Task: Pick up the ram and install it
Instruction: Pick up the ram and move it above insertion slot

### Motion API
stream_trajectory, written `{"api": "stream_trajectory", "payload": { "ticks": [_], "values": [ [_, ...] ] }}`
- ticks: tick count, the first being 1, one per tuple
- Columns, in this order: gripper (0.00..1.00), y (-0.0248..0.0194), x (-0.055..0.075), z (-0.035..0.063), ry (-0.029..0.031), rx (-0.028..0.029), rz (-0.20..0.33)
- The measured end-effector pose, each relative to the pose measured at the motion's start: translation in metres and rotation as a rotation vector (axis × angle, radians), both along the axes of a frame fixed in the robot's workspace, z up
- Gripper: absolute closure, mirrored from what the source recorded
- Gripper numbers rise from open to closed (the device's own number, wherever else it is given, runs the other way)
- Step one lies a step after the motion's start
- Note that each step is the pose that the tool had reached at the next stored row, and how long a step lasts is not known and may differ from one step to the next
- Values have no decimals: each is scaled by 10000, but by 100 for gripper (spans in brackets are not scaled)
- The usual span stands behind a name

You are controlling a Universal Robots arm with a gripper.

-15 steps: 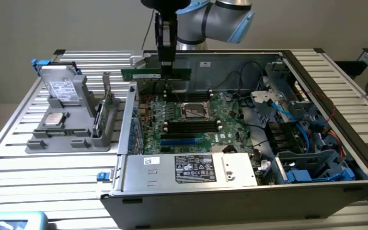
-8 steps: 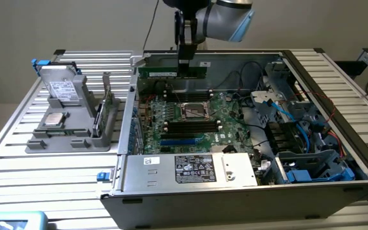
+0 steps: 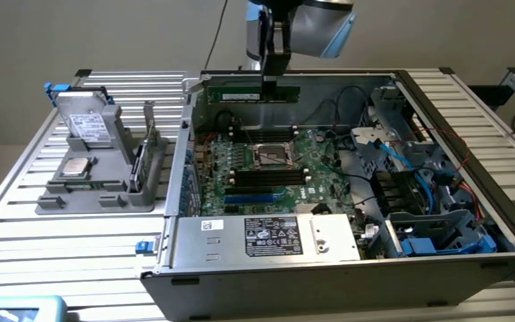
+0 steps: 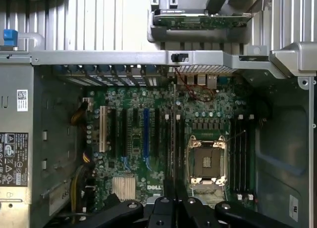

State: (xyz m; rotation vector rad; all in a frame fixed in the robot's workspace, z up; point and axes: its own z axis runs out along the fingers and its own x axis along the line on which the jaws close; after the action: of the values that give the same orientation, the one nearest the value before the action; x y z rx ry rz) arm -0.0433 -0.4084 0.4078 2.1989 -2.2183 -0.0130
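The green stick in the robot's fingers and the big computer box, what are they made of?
The ram looks like green circuit board, matte, with a white label. The computer case seems to be grey sheet metal: dull sheen, thin folded edges.

The computer case (image 3: 239, 288) is matt grey sheet metal; the table (image 3: 61, 248), ribbed bare aluminium; the holder (image 3: 78, 201), matt grey plastic; the ram (image 3: 235, 94), green circuit board.

The arm (image 3: 310, 27) hangs down from twelve o'clock in the exterior view, wrist upright, its claw (image 3: 272, 79) pointing toward six o'clock, jaws pinched tight on the upper edge of the ram (image 3: 235, 94).
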Motion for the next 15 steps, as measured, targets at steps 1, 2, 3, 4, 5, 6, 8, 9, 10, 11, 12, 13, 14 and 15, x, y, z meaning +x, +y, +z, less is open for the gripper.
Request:
{"api": "stream_trajectory", "payload": {
  "ticks": [1,2,3,4,5,6,8,9,10,11,12,13,14,15],
  "values": [
    [88,21,22,-5,0,0,0],
    [88,40,46,-12,-1,1,0],
    [88,56,68,-18,0,1,-1],
    [88,66,93,-23,-1,2,0],
    [88,72,119,-26,0,1,-1],
    [88,77,148,-30,0,1,-1],
    [88,79,209,-36,0,2,-1],
    [88,79,235,-41,-1,5,-3],
    [88,83,255,-50,0,5,-4],
    [88,86,264,-61,0,6,-4],
    [88,90,265,-68,2,14,-5],
    [88,97,265,-71,5,20,-6],
    [88,114,265,-74,6,23,-5],
    [88,128,266,-77,6,26,-4]
  ]
}}
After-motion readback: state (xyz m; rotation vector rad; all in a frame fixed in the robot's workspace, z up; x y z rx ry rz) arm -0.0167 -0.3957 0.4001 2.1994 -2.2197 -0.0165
